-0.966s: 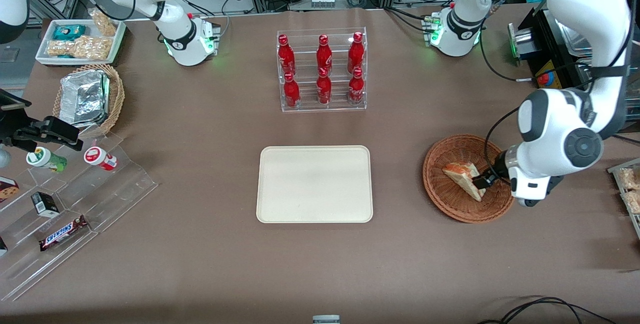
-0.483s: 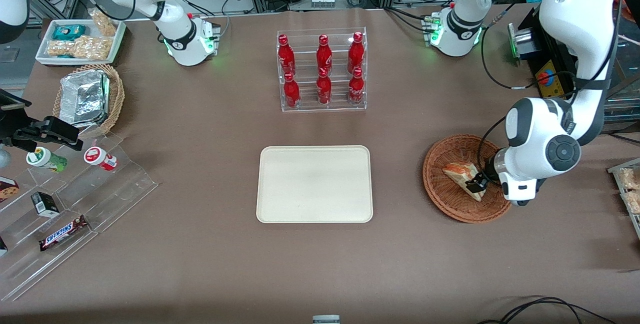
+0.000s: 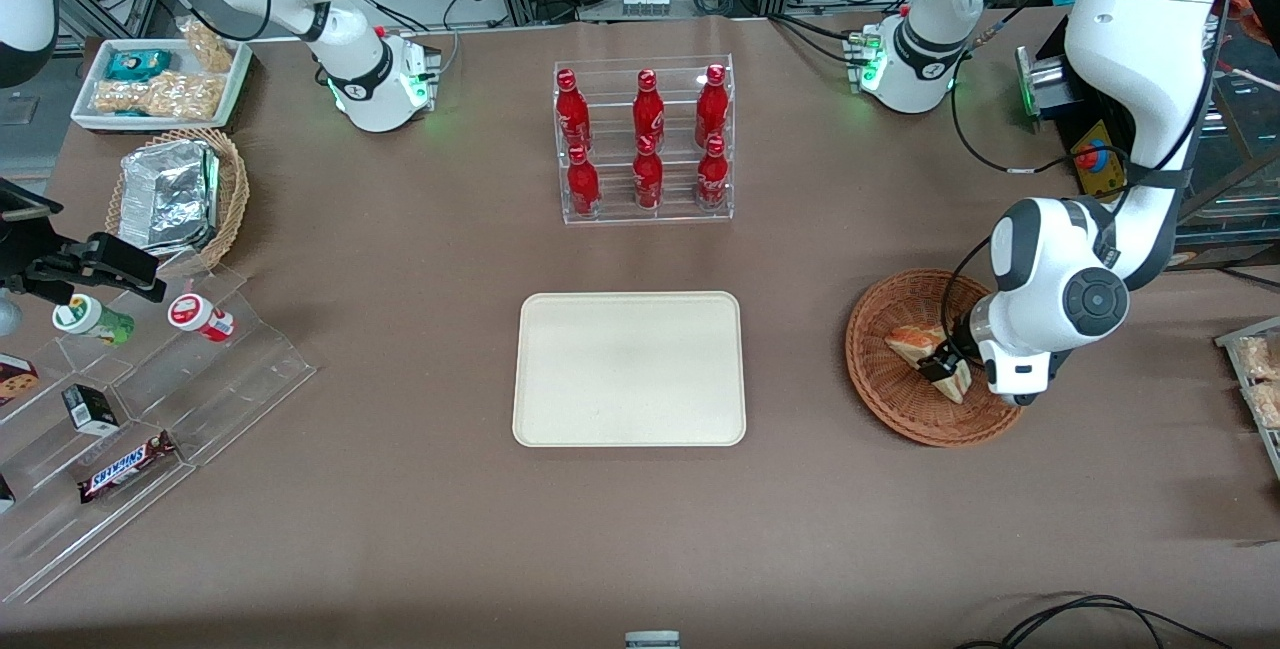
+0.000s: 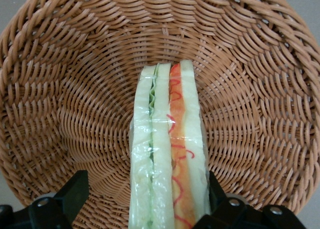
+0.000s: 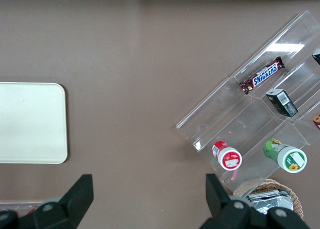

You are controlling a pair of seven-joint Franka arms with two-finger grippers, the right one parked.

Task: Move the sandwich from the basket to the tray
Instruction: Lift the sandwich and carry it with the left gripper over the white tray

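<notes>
Slippage is looming: the left arm's black pincer (image 4: 145, 209) is straddling the plastic-wrapped triangular white-bread sandwich (image 4: 167, 154), standing on edge in the round reddish-brown wicker basket (image 4: 60, 89), jaws wide, one finger (image 4: 67, 199) apart from it. The front and right wrist views are showing the cream-beige rectangular tray (image 3: 629, 369), well apart.

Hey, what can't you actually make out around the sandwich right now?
1. End of the sandwich nearest the camera: left wrist view, cut off by the picture edge.
2. Middle of the sandwich: front view, covered by the open pincer straddling it.
3. Rim of the basket toward the working arm: front view, hidden by the arm.
</notes>
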